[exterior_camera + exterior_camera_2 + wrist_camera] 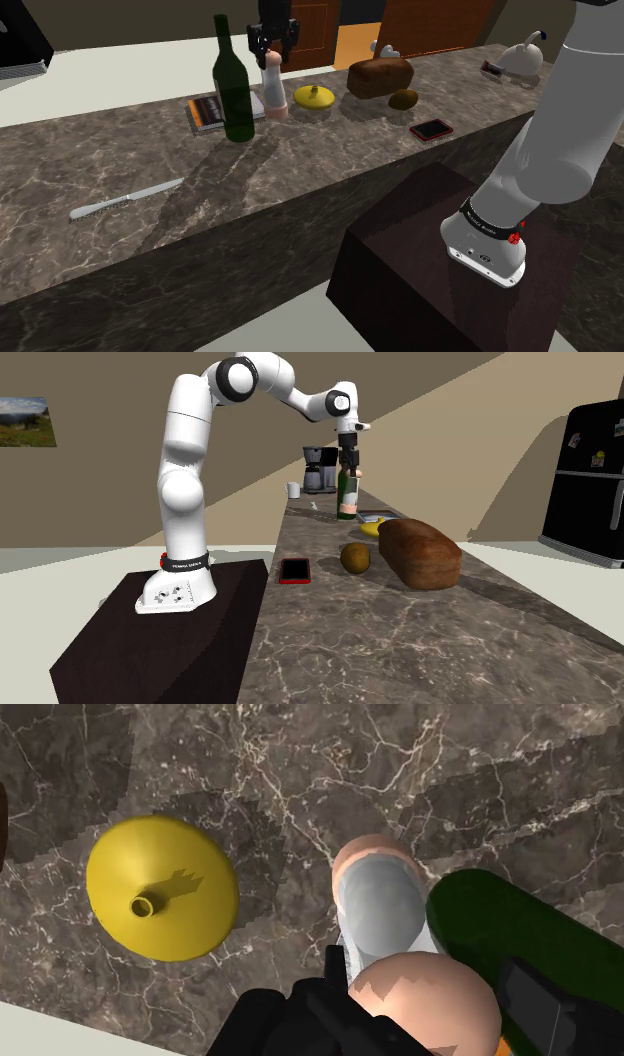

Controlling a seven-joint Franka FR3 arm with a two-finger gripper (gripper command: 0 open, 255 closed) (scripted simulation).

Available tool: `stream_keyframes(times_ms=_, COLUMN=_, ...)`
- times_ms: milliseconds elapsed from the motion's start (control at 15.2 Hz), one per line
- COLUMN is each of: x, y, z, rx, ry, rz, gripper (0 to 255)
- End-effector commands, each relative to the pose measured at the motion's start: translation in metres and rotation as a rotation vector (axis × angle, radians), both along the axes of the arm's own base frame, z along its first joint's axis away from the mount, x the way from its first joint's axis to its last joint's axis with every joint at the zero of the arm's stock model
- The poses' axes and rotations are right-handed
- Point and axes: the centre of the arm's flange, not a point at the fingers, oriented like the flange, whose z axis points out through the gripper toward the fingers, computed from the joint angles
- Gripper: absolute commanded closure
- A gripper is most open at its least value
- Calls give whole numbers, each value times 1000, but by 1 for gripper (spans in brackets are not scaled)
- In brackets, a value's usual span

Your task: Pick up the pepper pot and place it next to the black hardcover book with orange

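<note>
i see a long stone table (pixel 300 190) and my white arm (pixel 185 452) reaching over it. a tall green bottle (pixel 234 95) stands on the table, and a dark book (pixel 205 112) lies flat just behind it, on its left in the shoulder view. the pepper pot (pixel 275 92) is pink with a grey middle. it stands upright just beside the bottle, between the bottle and a yellow lid (pixel 160 889). i cannot tell if its bottom touches the table. my black tool (pixel 272 48) is right above the pot and pinches its round top between both fingers.
</note>
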Motion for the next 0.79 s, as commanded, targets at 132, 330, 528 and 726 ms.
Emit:
stream_keyframes(times_ms=132, x=-1, y=1, z=-21, rx=0, ry=-1, rz=0, gripper=255)
stream_keyframes(times_ms=330, x=-1, y=1, z=-39, rx=0, ry=-1, rz=0, gripper=255)
stream_keyframes(times_ms=528, x=-1, y=1, z=-39, rx=0, ry=-1, rz=0, gripper=255)
stream_keyframes(times_ms=726, x=-1, y=1, z=-39, rx=0, ry=-1, rz=0, gripper=255)
